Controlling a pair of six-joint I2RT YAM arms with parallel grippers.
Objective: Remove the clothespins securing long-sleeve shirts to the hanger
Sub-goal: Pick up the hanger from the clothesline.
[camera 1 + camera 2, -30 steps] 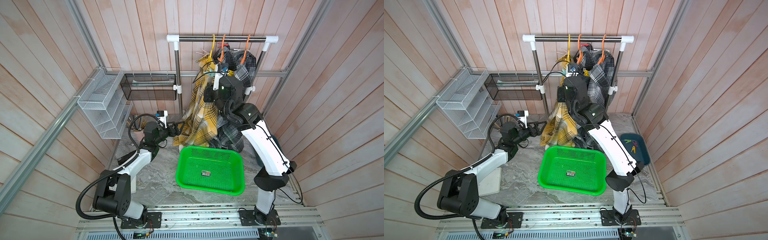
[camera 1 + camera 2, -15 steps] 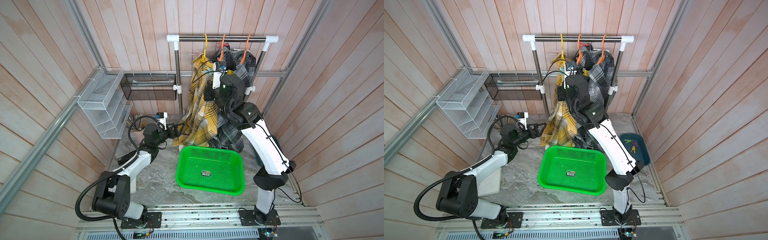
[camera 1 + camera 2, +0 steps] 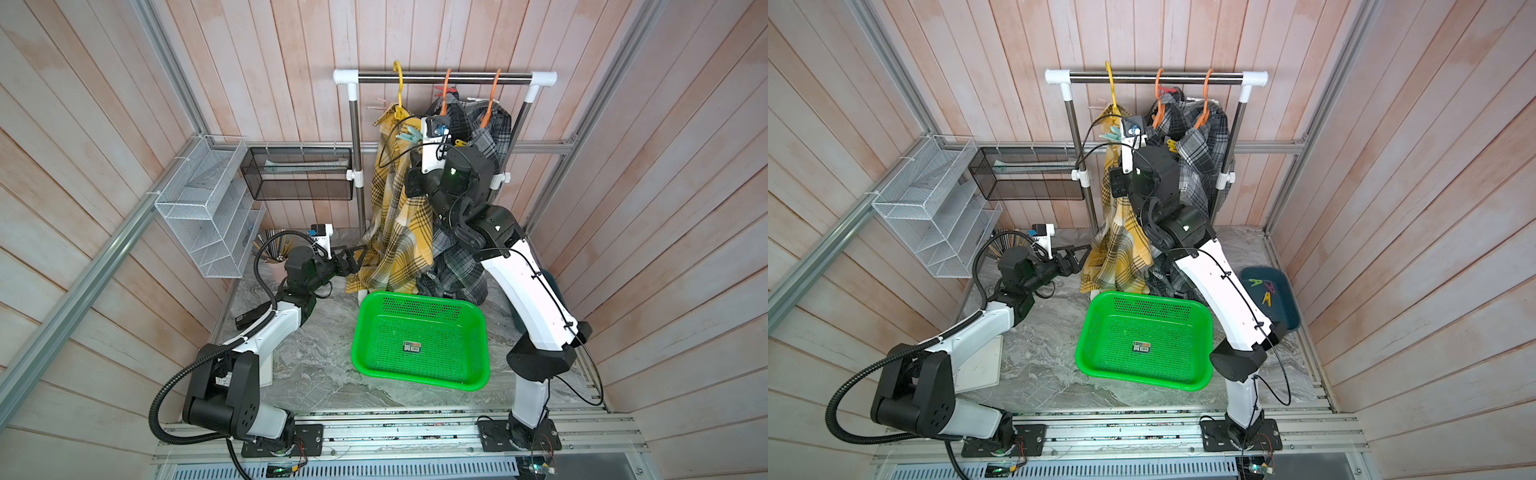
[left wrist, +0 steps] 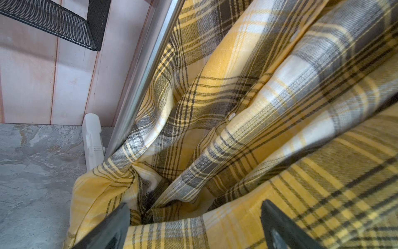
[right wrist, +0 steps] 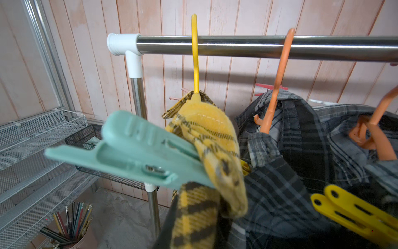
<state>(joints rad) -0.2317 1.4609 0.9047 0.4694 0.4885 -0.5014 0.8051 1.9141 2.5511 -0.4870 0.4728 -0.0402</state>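
Yellow hanger [image 3: 400, 89] has slid left along rail [image 3: 444, 76] with yellow shirt [image 3: 399, 224], upper centre in both top views. Teal clothespin [image 3: 408, 134] is clamped on the shirt's shoulder, just beside right gripper [image 3: 419, 143], whose jaws are narrow and mostly hidden, seemingly nipping the cloth. At centre-left, left gripper [image 4: 193, 215] is spread wide, straddling the shirt hem; grey shirts [image 3: 478, 137] hang right, yellow clothespin [image 5: 353, 211] against them.

shirts [image 3: 395, 224] hang on rail [image 3: 444, 76] behind the basket [image 3: 415, 295].
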